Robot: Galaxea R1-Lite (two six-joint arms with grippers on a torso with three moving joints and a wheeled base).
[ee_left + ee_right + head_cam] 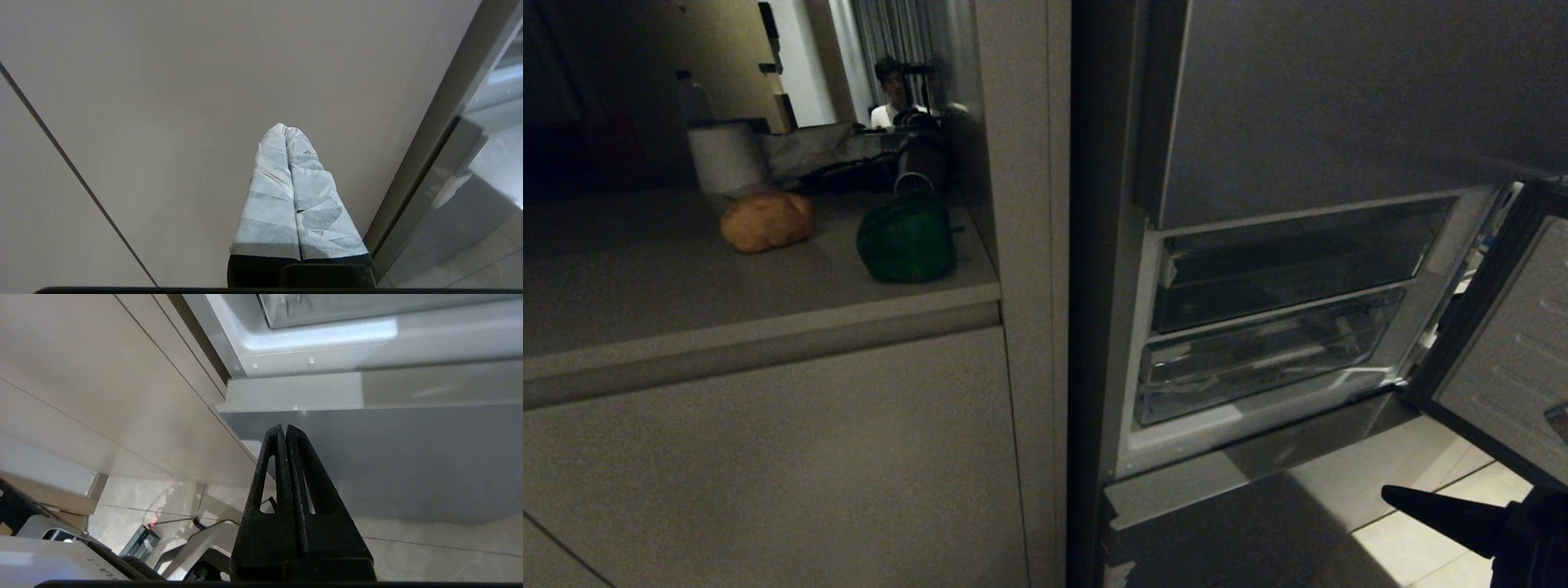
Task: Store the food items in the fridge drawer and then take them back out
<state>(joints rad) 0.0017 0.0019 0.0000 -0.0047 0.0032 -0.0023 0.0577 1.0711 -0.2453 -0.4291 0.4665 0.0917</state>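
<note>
A tan-brown potato [767,220] rests on the pale counter [645,286] at the left, beside a green bell pepper [906,239]. To the right the fridge stands open, showing two clear drawers, the upper [1298,265] and the lower [1262,359], both pushed in. My right gripper [1390,492] is low at the bottom right, below the drawers, shut and empty; its wrist view shows the black fingers [283,430] pressed together before the grey lower fridge panel [408,457]. My left gripper [285,127], wrapped in pale tape, is shut and empty, facing the beige cabinet front.
The open fridge door [1511,351] hangs at the right edge. A paper roll [725,155], a bottle [692,98] and dark clutter stand at the counter's back. A person [892,94] shows beyond. Tiled floor [1413,547] lies below the fridge.
</note>
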